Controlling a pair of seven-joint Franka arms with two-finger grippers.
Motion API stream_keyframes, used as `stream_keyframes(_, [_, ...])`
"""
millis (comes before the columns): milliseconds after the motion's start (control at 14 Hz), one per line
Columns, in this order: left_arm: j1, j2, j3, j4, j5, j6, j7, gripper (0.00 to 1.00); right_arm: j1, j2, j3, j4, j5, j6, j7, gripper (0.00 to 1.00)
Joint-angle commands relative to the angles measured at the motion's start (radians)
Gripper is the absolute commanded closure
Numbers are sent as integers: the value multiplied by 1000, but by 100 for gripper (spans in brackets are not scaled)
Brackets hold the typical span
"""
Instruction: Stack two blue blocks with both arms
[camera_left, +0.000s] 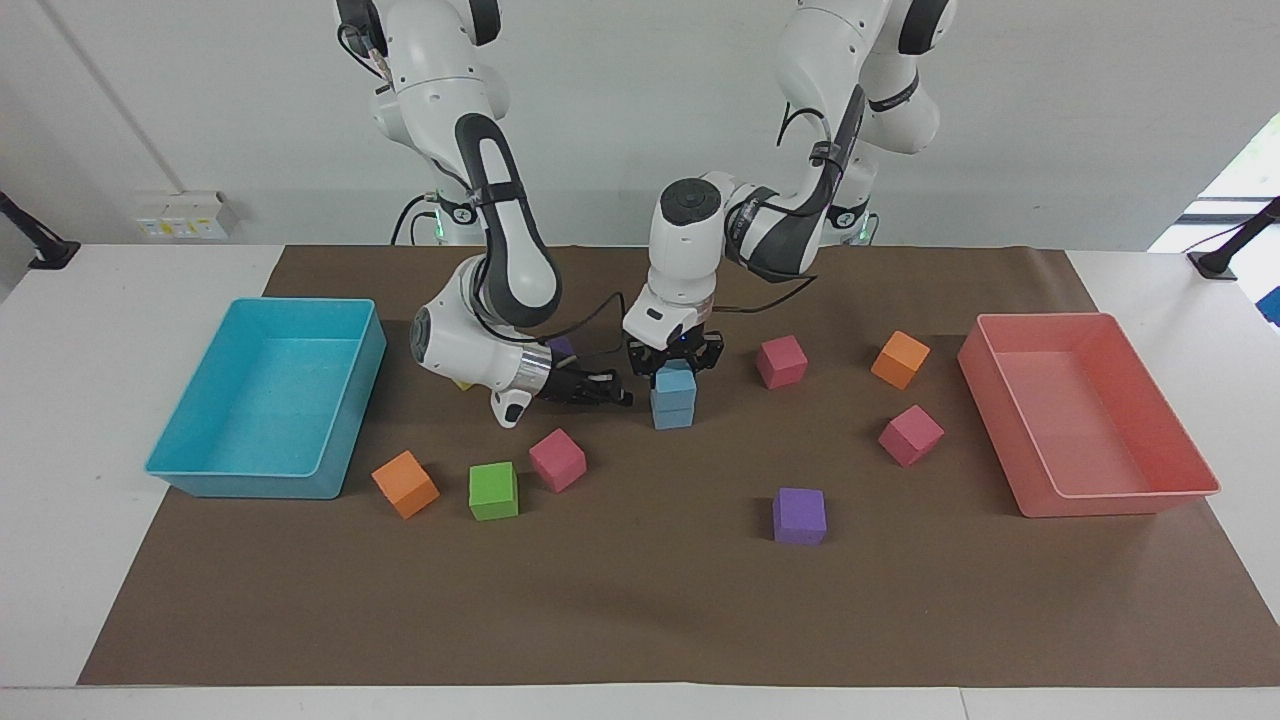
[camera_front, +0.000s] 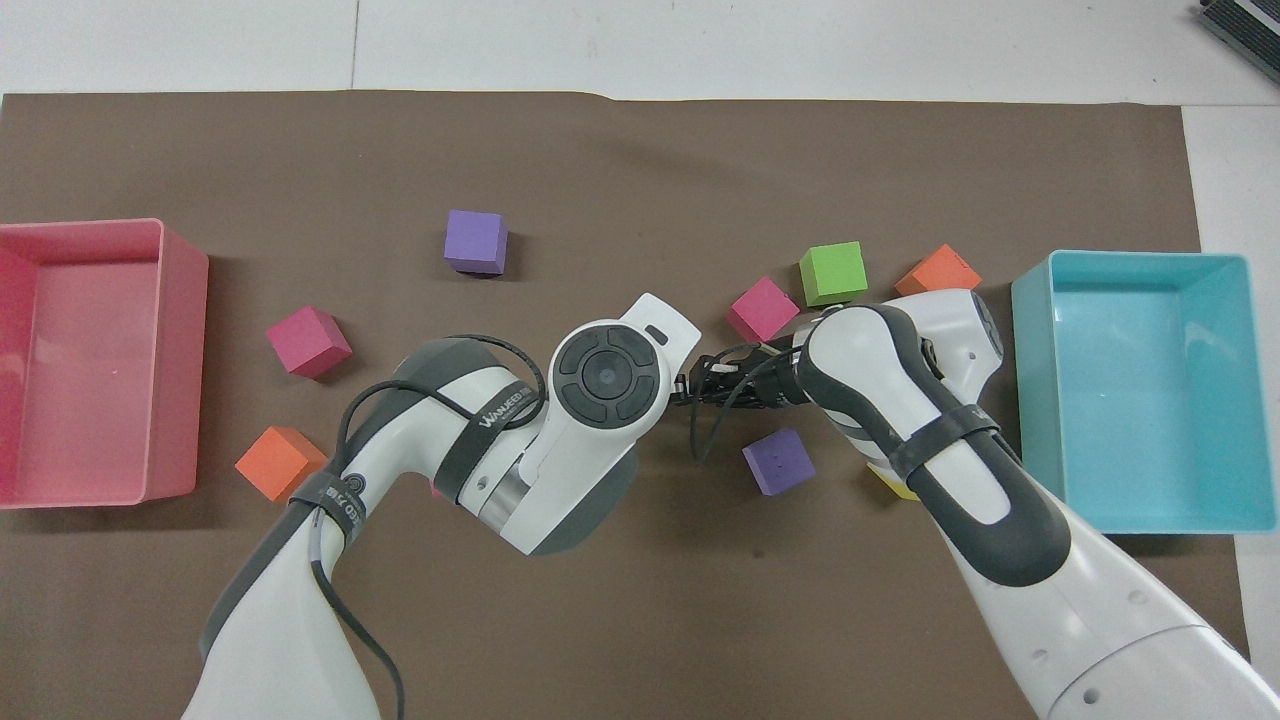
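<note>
1. Grip: left gripper (camera_left: 676, 366) points down over mid-mat, fingers closed narrow on upper light sky-blue foam cube (camera_left: 676, 381).
2. That cube looks seated on lower light sky-blue foam cube (camera_left: 672, 415), roughly flush. Can't tell if its full weight is down.
3. Right gripper (camera_left: 618, 398) slants about halfway between straight down and horizontal, low over the mat, just beside the stack toward right arm's end. Fingertips together, holding nothing, not touching the stack.
4. Step, as I read it: placement done, release pending. Next move calls for left fingers to open w/o nudging, then a straight-up lift; foam may cling to the pads. Right arm should keep clear.
5. Counts:
 - sky-blue cubes: 2, both in the stack.
 - magenta foam cubes: 3 (camera_left: 558, 460) (camera_left: 781, 361) (camera_left: 910, 435).
 - orange foam cubes: 2 (camera_left: 405, 483) (camera_left: 900, 359).
 - purple foam cubes: 2 (camera_left: 799, 515) (camera_front: 778, 461).
 - green foam cube (camera_left: 493, 490): 1.
 - yellow foam cube (camera_front: 893, 487): 1, mostly hidden under right arm.
 - turquoise rectangular plastic bin (camera_left: 250, 484): 1, at right arm's end.
 - salmon-pink rectangular plastic bin (camera_left: 1110, 503): 1, at left arm's end.
</note>
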Motion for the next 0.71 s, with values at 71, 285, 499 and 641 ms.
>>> stream_keyframes(71, [-25, -22, 18, -23, -12, -12, -13, 67, -8, -10, 4, -15, 30, -11, -43, 100])
stream_keyframes(285, [-25, -20, 18, -23, -12, -12, -12, 67, -7, -10, 4, -15, 30, -11, -43, 100])
stream_keyframes(499, [-24, -22, 18, -23, -12, -12, -12, 67, -7, -10, 4, -15, 30, -10, -43, 100])
stream_keyframes(641, [-22, -20, 18, -23, -12, -12, -7, 67, -7, -10, 4, -15, 30, -10, -43, 100])
